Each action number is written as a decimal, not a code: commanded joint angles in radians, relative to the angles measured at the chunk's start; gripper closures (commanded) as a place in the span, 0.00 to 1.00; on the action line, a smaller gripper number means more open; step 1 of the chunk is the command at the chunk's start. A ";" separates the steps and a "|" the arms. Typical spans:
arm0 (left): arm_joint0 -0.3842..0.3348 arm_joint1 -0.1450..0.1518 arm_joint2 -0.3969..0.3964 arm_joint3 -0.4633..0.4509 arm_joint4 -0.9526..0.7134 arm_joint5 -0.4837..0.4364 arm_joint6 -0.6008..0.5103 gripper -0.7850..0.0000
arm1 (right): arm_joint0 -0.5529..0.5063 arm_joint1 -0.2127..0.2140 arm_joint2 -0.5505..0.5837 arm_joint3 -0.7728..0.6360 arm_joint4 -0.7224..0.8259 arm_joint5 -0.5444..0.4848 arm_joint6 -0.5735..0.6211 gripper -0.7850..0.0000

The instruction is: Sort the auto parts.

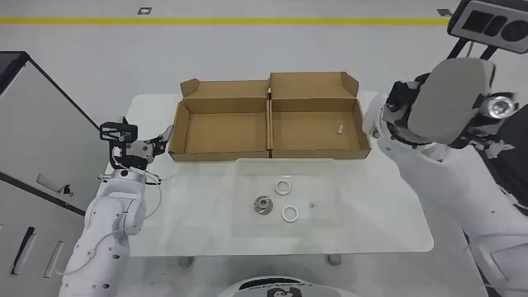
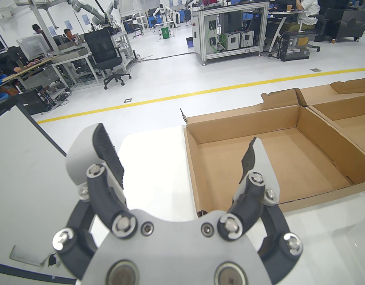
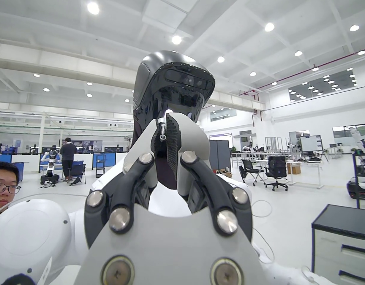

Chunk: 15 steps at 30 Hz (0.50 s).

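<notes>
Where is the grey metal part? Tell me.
In the top view, the grey metal part lies in the clear tray, just left of two white rings.

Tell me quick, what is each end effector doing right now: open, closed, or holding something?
Left end effector: open, holding nothing.
Right end effector: closed on a small metal part.

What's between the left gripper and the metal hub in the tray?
Top view: only bare table and the clear tray, at its side wall, separate the left gripper from the metal hub.
</notes>
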 commanded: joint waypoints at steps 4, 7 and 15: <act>0.000 0.000 0.000 0.000 0.000 0.000 0.000 0.00 | -0.010 -0.013 0.031 0.030 -0.040 0.029 0.029 1.00; 0.000 0.000 0.000 0.000 0.000 0.000 0.000 0.00 | -0.022 -0.017 0.050 0.045 -0.088 0.041 0.038 1.00; 0.000 0.000 0.000 0.000 0.000 0.000 0.000 0.00 | -0.041 -0.028 0.101 0.056 -0.262 0.109 0.014 1.00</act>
